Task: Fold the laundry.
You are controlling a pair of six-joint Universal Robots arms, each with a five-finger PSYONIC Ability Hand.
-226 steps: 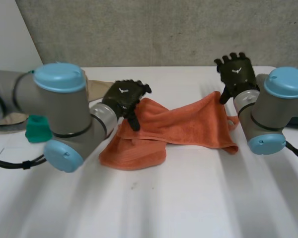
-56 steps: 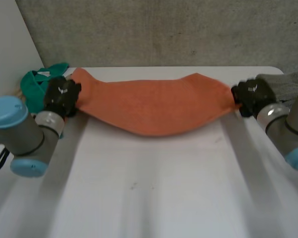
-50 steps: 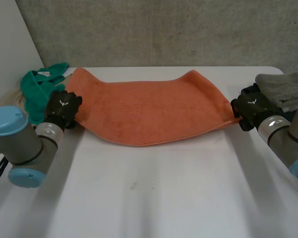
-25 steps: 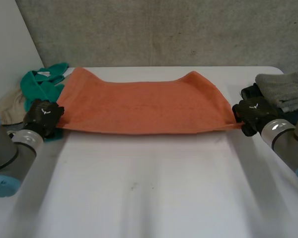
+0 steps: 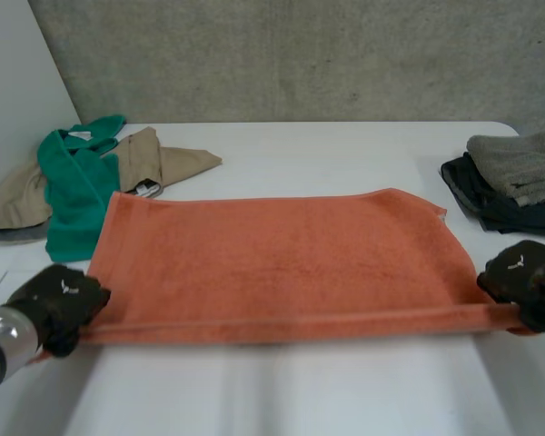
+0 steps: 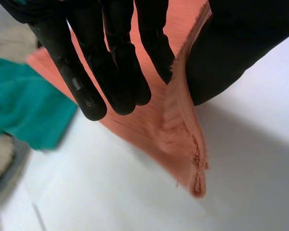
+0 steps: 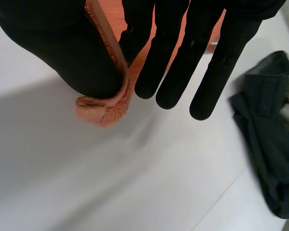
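A white table (image 5: 300, 154) stands before a grey wall (image 5: 300, 54) (speckled, concrete-looking).

towel (image 5: 272, 259) central, clothes heap (image 5: 73, 177) behind left, folded stack (image 5: 513, 173) right

a: what do the hands look like?
b: both are matte black. the left hand (image 5: 59, 304), at the lower left of the frame, has a small white mark on its back. so does the right hand (image 5: 522, 283), at the lower right.
a: and behind them?
b: a shiny grey round cuff (image 5: 2, 338) behind the left one. close up, the fingers (image 6: 118, 62) are smooth, round-tipped black segments, and the thumbs are broad.
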